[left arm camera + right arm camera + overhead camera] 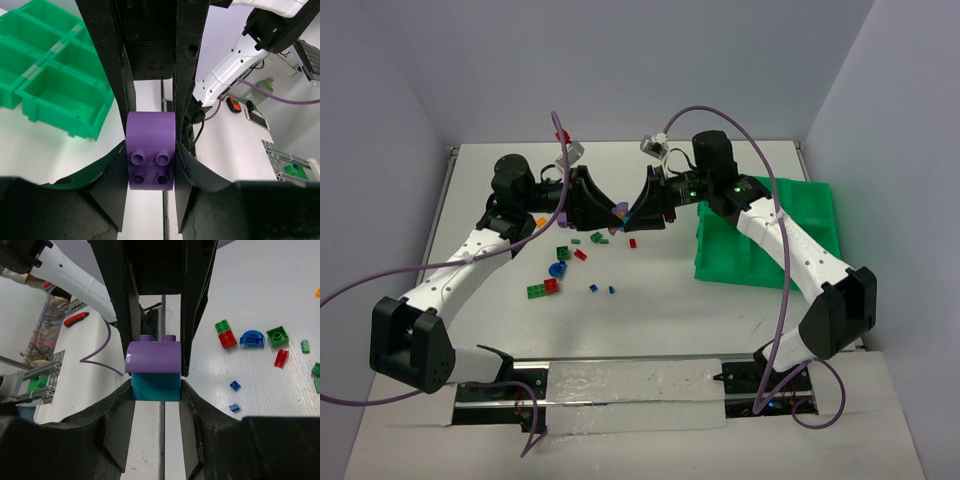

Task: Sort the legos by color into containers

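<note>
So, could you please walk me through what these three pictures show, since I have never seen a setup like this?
These are two robot arms fixed at the near edge of a white table. The wide picture is taken from above and behind them. The other two come from small cameras on each wrist, looking out along that arm's own black fingers.

Small plastic bricks in red, green and blue lie scattered on the table, and a bright green tray with compartments sits on the right.

The two arms meet in the middle. The left hand is closed on a purple brick. The right hand has its fingers against a teal brick joined to that purple one, seen from the other side. They look set to pull the pair apart, though that is my guess.
</note>
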You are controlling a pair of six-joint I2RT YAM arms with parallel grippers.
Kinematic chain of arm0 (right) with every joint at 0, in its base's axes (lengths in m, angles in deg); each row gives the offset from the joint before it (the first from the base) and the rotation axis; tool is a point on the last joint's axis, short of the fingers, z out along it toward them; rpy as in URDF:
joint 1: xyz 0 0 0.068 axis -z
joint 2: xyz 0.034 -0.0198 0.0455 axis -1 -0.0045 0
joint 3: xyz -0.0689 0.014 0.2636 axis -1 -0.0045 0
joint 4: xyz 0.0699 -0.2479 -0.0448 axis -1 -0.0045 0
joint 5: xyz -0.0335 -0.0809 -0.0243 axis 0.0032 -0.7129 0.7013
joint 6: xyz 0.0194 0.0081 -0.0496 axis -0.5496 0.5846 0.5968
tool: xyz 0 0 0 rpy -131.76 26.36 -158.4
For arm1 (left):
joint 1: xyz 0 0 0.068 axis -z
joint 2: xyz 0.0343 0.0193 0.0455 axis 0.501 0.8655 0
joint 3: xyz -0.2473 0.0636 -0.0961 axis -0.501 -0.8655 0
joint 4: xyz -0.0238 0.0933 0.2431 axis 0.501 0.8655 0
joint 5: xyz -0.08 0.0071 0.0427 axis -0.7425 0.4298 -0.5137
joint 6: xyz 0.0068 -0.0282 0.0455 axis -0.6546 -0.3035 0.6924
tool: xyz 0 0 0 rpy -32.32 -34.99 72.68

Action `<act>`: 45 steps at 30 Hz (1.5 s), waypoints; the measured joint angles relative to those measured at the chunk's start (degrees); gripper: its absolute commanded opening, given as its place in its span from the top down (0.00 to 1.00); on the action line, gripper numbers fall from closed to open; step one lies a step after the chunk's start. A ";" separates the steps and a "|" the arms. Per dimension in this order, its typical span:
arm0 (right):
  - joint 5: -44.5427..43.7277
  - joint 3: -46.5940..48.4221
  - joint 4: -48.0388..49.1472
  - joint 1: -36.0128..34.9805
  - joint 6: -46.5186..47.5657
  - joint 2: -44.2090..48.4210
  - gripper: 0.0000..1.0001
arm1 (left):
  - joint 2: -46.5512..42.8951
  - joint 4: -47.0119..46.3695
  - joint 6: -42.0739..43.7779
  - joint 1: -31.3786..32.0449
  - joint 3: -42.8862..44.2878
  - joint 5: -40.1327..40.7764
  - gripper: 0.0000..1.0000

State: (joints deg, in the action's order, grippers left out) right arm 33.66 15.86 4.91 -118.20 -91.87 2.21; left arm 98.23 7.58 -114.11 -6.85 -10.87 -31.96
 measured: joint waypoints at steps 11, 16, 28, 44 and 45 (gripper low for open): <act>-2.87 0.03 -5.38 -0.19 6.35 0.45 1.00 | 0.82 4.05 3.84 0.10 0.40 -0.28 1.00; -4.30 -3.13 -8.18 2.42 10.91 3.08 1.00 | 1.11 3.75 2.32 -2.53 0.81 -0.88 1.00; -15.24 -4.35 -25.20 35.13 27.88 4.65 1.00 | 5.71 13.96 11.67 -7.01 10.43 6.18 1.00; -58.09 13.31 -24.36 49.96 30.39 -17.84 1.00 | 17.34 30.42 25.41 -0.01 23.35 26.87 1.00; -59.54 14.46 -24.19 50.08 30.31 -19.31 1.00 | 17.60 30.48 25.39 0.00 23.35 27.20 1.00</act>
State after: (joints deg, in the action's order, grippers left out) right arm -25.89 30.32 -19.27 -68.12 -61.56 -17.09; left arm 115.83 38.06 -88.72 -6.85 12.48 -4.77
